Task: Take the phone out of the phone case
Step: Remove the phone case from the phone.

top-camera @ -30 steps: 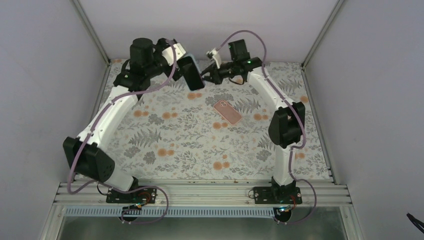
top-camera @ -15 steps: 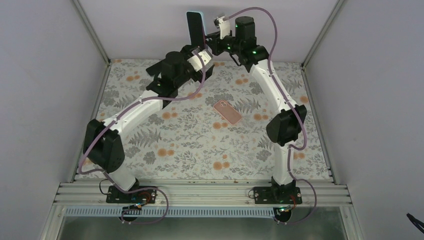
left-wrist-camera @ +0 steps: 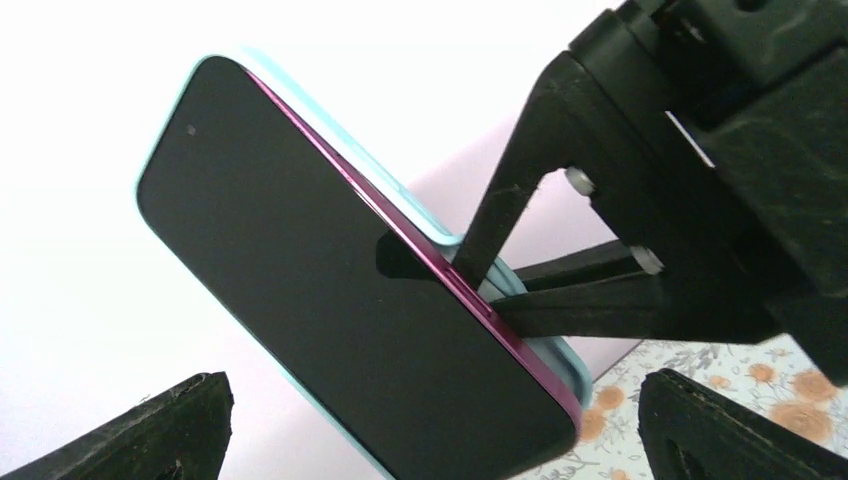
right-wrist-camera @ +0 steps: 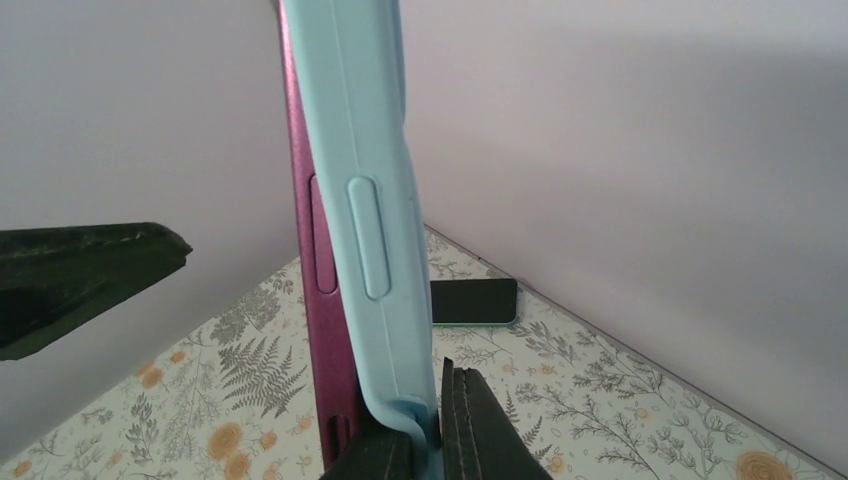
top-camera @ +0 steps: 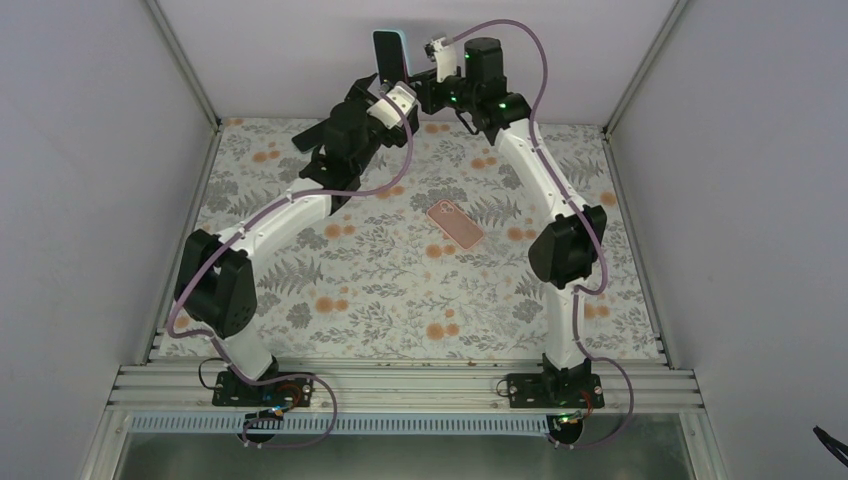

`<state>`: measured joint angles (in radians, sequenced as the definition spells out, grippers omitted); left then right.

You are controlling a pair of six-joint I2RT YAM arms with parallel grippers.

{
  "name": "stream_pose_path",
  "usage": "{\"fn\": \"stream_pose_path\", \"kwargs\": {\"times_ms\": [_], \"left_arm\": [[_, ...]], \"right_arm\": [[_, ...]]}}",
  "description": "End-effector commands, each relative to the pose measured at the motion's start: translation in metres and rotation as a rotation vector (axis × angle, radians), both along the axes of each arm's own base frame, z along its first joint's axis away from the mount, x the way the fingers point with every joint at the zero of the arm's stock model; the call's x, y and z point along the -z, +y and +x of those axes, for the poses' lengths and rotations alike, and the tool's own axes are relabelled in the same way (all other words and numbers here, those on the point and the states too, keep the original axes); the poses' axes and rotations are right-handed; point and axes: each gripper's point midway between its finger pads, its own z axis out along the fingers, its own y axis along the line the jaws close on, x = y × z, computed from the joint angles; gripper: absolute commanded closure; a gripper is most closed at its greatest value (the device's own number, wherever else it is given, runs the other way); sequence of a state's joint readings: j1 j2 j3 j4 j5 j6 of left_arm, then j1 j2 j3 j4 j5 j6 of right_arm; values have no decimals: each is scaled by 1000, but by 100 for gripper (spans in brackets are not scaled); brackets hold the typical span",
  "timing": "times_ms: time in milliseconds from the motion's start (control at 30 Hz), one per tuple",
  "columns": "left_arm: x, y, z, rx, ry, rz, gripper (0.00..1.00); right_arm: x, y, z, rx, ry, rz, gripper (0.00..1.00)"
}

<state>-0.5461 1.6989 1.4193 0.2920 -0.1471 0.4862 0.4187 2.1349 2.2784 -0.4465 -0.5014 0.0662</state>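
Holding: the right claw [right-wrist-camera: 428, 430] is closed on the lower lip of the teal case [right-wrist-camera: 355, 150], which bends into the pinch. The phone [left-wrist-camera: 330, 290] sits inside the case, screen towards the left arm.
Waiting: the left claw [left-wrist-camera: 432, 385] gapes wide and empty, one finger on either side of the phone, touching nothing.
Change: a second ago the cased phone hung a little lower. Now it stands upright, high against the back wall, and the left arm has swung in beneath it.
Meaning: the phone is not yet out. The left claw looks set to take it while the right peels the case.
Count: two arms, two claws and one phone in one case. One pink phone-shaped thing [top-camera: 456, 223] lies flat mid-desk, and one dark slab [right-wrist-camera: 475, 301] lies at the foot of the wall.
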Motion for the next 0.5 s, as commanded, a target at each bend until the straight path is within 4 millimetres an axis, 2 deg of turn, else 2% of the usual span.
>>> {"fn": "stream_pose_path", "kwargs": {"times_ms": [0,267,467], "left_arm": [[-1,8,11,-64,-41,0,0],[8,17,23,-135,-38,-1,0],[-12,52,16,-291,-122,-78,1]], "right_arm": [[-39,6,-5,-11,-88,65,97],[-49,10,-16,-32,-100,74,97],[-49,7,-20,-27,-102,64,97]]}}
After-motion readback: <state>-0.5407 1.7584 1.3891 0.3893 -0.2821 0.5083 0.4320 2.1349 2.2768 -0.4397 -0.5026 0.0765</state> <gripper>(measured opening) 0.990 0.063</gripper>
